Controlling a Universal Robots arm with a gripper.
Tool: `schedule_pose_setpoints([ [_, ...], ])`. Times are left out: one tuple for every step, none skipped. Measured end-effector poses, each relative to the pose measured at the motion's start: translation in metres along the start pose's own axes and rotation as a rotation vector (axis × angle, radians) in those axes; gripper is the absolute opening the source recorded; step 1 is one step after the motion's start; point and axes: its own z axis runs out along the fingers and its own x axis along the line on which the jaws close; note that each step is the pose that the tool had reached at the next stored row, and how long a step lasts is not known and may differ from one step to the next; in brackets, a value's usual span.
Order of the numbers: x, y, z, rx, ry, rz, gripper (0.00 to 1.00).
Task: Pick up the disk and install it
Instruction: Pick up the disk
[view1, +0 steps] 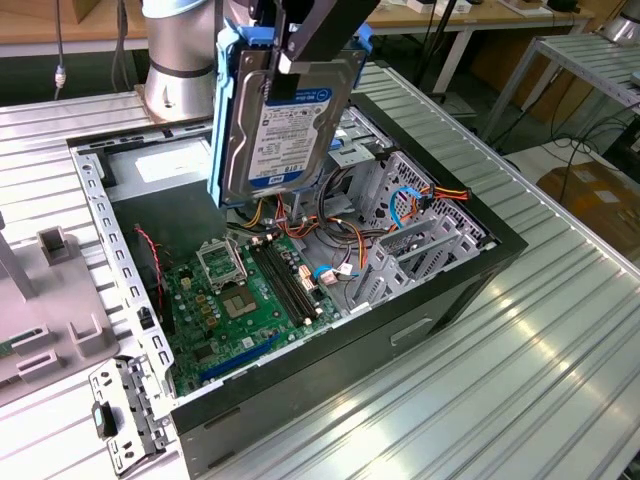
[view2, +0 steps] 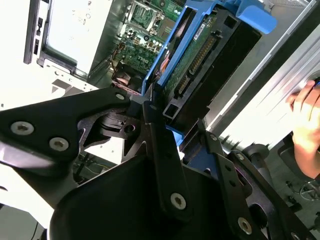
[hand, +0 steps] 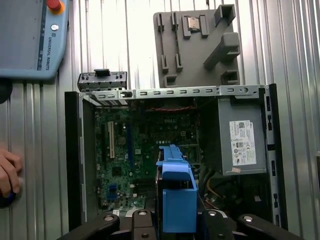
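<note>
- my gripper (view1: 305, 45) is clamped on the disk (view1: 280, 110), gripping it at its upper end across its thickness. in the second wrist view one of my fingers (view2: 160, 150) lies pressed against the disk's end.
- the disk hangs upright in the upper middle of the exterior view. it is above the open computer case (view1: 330, 350) and over the motherboard (view1: 250, 300), touching nothing below.
- step in hand, as i judge it: the pick-up is done and the install is not. the disk is carried, not seated.
- the metal drive cage (view1: 420, 230) sits toward the exterior view's right, lower than the disk and apart from it.
- i judge that seating calls for the disk turned to match the bay, its rails square to the guides and clear of the loose cables (view1: 320, 225).
- writing: the disk carries a white label (view1: 295, 135) with a blue band and black print.
- the grey power-supply box (hand: 240, 140) bears a white sticker (hand: 242, 142), and a pendant (hand: 30, 35) has a line of lettering. i leave all the print unread.
- a person's hand (hand: 7, 172) rests beside the case in the first wrist view.
</note>
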Motion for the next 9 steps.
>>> schedule_pose_setpoints([
  [0.0004, -0.0007, 0.0000, -0.0001, 0.0000, 0.000, 0.37],
  [0.0008, -0.0014, 0.0000, -0.0002, 0.0000, 0.000, 0.37],
  [0.0013, -0.0021, 0.0000, -0.0002, -0.0001, 0.000, 0.37],
  [0.0017, -0.0028, -0.0001, -0.0003, 0.0000, 0.000, 0.37],
  [0.0021, -0.0034, -0.0001, -0.0004, 0.0000, 0.000, 0.37],
  [0.0026, -0.0041, -0.0001, -0.0005, 0.0000, 0.000, 0.37],
  [0.0030, -0.0047, -0.0001, -0.0006, -0.0001, 0.000, 0.37],
  [0.0034, -0.0054, -0.0002, -0.0007, 0.0000, 0.000, 0.37],
  [0.0039, -0.0063, -0.0002, -0.0008, 0.0000, 0.000, 0.37],
])
